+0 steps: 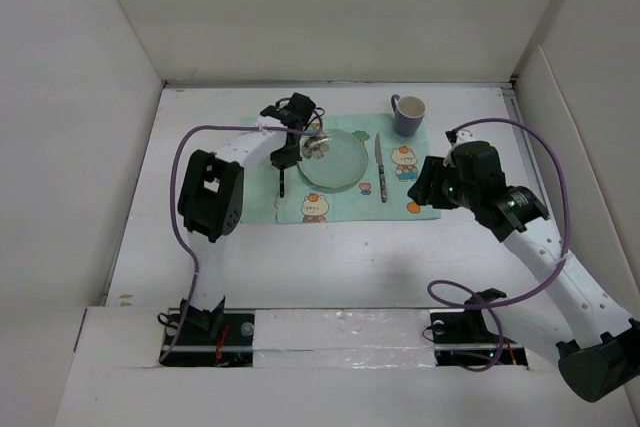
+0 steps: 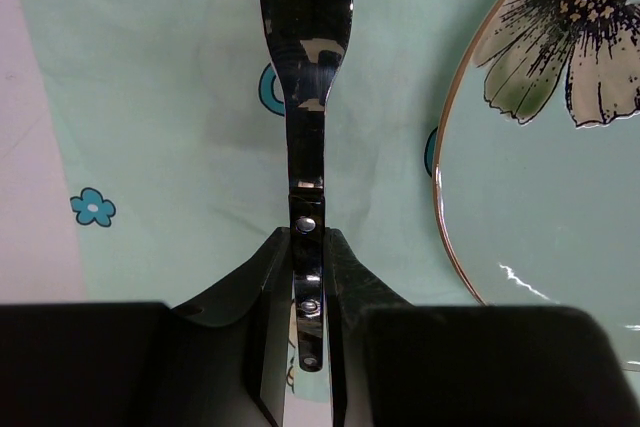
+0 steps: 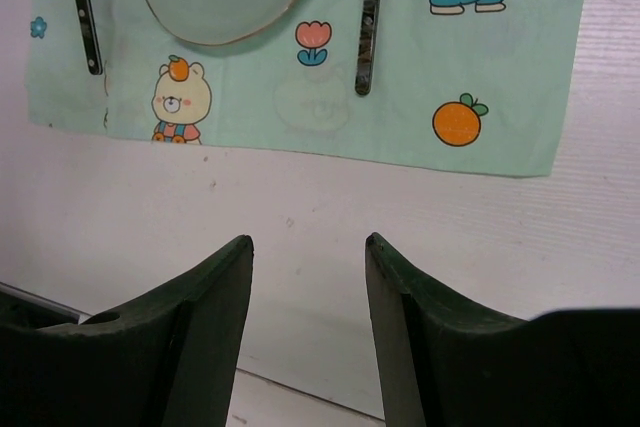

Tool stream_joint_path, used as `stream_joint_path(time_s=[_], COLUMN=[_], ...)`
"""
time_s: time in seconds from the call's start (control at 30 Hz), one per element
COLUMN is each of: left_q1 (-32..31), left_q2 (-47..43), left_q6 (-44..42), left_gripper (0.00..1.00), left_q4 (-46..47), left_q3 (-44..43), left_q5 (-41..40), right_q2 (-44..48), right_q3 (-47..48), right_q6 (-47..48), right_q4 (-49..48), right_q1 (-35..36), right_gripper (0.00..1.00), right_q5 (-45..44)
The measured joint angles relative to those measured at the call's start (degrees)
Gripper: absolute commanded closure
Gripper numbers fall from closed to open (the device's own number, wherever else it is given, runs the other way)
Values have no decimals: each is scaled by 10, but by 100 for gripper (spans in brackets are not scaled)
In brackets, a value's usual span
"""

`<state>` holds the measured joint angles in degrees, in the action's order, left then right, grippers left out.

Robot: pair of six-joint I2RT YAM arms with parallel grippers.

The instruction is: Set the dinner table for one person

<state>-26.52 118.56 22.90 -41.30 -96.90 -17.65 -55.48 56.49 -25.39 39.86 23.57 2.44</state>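
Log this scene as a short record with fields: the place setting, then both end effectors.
surface: white table with a mint-green cartoon-print mat on it
plate: flower-print, at mid-mat
fork: left of plate, handle clamped in left end effector
knife: on mat, right of plate
mug: by mat's far right corner
right end effector: open, empty, over bare table near mat's near edge

Light: was bright, even, from overhead.
Shadows: were soft, faint on the dinner table (image 1: 340, 267).
Glare: streaked the fork (image 2: 304, 57).
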Motion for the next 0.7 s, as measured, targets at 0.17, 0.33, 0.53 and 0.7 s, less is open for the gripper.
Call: stream_joint_path(time_s=[0.17,0.33,0.53,0.7], left_q1=[0,0,0,0], left_q2=[3,14,39,47], left_q6=[-7,-15,-22,-26], left_gripper=[100,100,100,79], left_q4=[12,24,30,30], left_q3=[7,9,9,9], left_q5=[8,12,11,10], right_q2=[0,-2,-14,-23], right_q3=[-3,-3,-3,-3], right_q6=[-2,-3,-3,-3], right_q4=[4,4,4,4], right_q1=[-5,-10,-19,-20], right_gripper=[46,46,46,46], right_q5=[-6,-8,-8,-8])
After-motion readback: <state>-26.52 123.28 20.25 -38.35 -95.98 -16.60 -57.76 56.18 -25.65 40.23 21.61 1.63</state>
